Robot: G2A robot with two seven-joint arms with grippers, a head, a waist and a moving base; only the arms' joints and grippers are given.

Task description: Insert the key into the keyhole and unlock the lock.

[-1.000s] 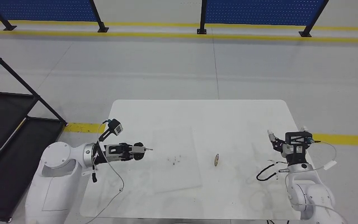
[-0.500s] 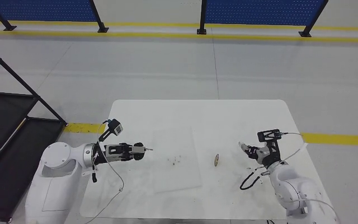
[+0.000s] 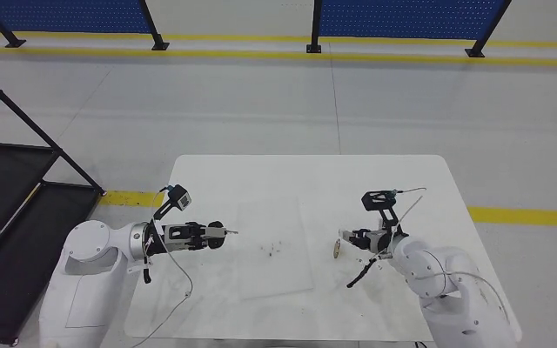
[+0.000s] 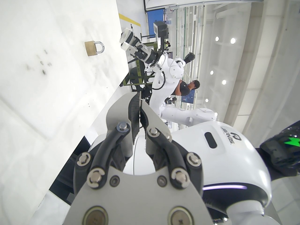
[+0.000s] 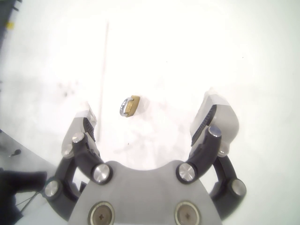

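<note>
A small brass padlock with a steel shackle lies on the white table, right of centre. It also shows in the left wrist view and the right wrist view. My right gripper hovers open just to the right of it; the padlock lies a little ahead of the spread fingers, not between them. My left gripper is over the table's left part, well apart from the padlock. It is shut on a thin key, whose tip pokes out.
Dark specks mark the table between the two grippers. A faint sheet edge runs across the middle. A black rack stands off the table's left side. The right gripper appears beyond the padlock in the left wrist view.
The right arm has swung left from the table's right edge to just beside the padlock, staying open. The left arm and the padlock have not moved.
</note>
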